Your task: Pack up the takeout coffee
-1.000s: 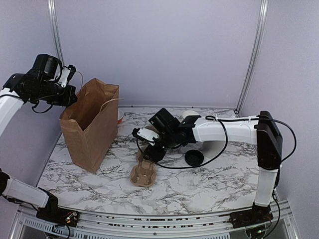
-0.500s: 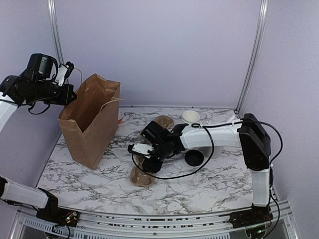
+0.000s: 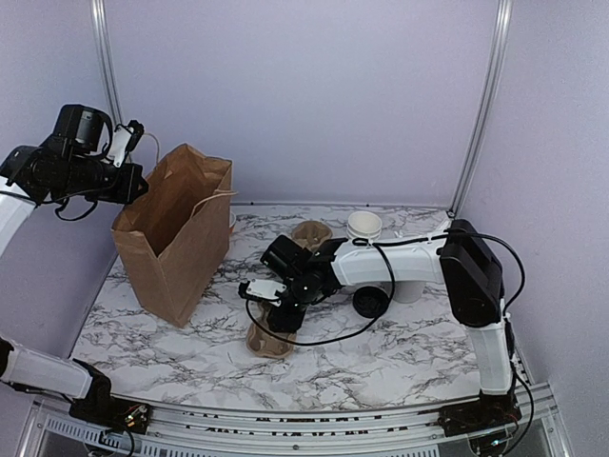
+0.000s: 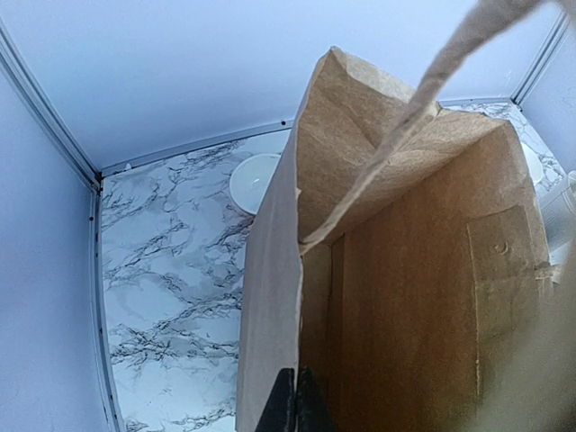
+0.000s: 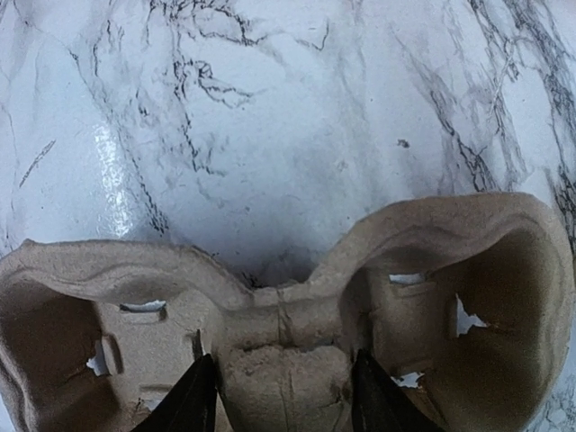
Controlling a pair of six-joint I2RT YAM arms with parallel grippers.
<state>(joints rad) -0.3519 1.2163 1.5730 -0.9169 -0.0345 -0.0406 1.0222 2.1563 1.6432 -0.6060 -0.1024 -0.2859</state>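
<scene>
Holds right pincer [image 5: 284, 362] open astride light, crushable carrier [image 5: 279, 310], its stiff centre bridge the likely grip; clamps left pincer [image 4: 294, 403] on bag [image 4: 396, 297] rim.

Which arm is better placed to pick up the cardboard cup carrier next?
Right. The right gripper sits over the carrier, open, with its fingers on both sides of the middle ridge. The left gripper is up at the bag, shut on its rim.
</scene>
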